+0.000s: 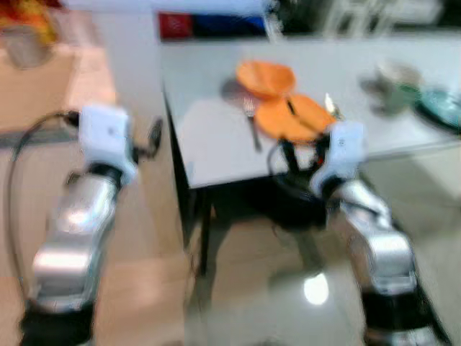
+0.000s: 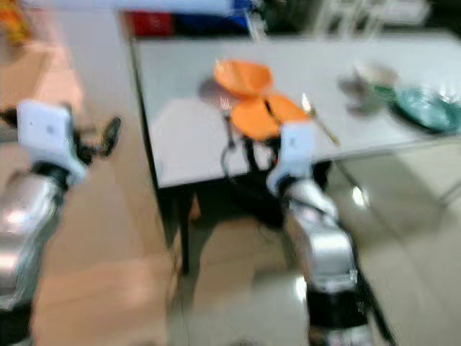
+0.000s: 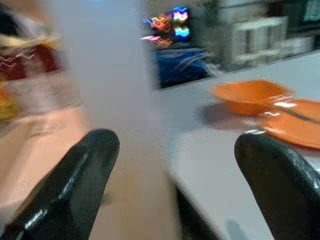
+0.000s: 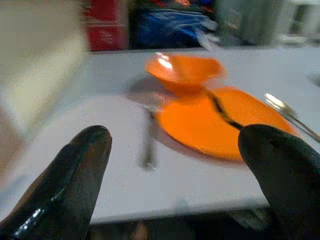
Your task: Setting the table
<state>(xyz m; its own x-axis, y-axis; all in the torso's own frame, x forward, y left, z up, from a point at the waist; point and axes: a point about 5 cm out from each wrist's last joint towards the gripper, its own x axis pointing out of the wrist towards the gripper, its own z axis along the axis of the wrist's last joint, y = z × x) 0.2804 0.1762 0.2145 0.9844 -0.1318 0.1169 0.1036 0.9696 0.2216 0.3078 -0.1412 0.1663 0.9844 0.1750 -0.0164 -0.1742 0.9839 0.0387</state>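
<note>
The picture is blurred. On the white table (image 1: 216, 144) stand an orange bowl (image 1: 265, 78) and, in front of it, an orange plate (image 1: 292, 119) with a dark utensil (image 4: 222, 112) lying across it. A fork (image 1: 252, 122) lies left of the plate and a spoon (image 4: 290, 115) lies right of it. My right gripper (image 1: 302, 155) is open at the table's front edge, just before the plate, with nothing between its fingers. My left gripper (image 1: 148, 140) is open and empty, off the table's left side over the floor.
A pale mug (image 1: 392, 86) and a teal plate (image 1: 441, 107) sit at the table's right end. Red and blue items (image 1: 209, 25) stand behind the table. A dark shape (image 1: 288, 202) and a table leg (image 1: 205, 231) are under it. Tiled floor lies to the left.
</note>
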